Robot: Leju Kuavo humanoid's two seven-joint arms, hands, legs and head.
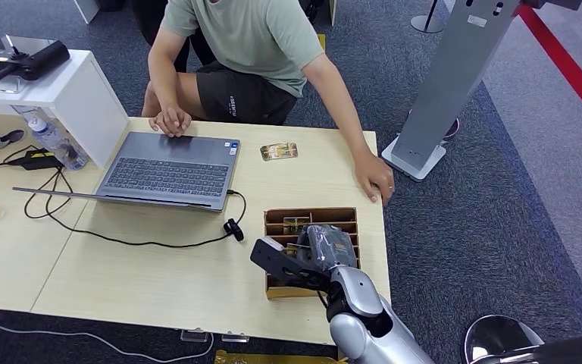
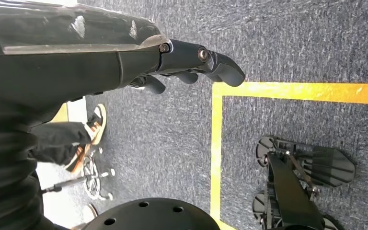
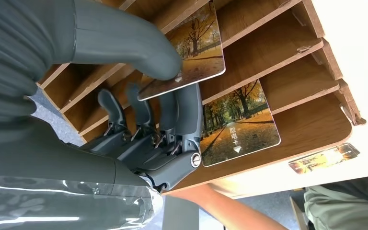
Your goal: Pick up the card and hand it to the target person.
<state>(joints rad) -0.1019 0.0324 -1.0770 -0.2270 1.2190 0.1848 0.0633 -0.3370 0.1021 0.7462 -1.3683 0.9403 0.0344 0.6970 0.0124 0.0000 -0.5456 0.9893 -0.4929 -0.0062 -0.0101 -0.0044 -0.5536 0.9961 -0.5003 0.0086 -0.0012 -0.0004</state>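
The robot's right arm [image 1: 364, 315] is shiny silver and round, with a black ring at the wrist, and its right hand [image 1: 303, 258] is dark grey with a thick grey thumb [image 3: 124, 43] and thinner, darker fingers [image 3: 187, 112]. A small round silver screw sits at the base of those fingers, and a clear shiny plastic wrap covers the wrist behind them. The left hand [image 2: 191, 64] is black and smooth, with two round screws along one finger.
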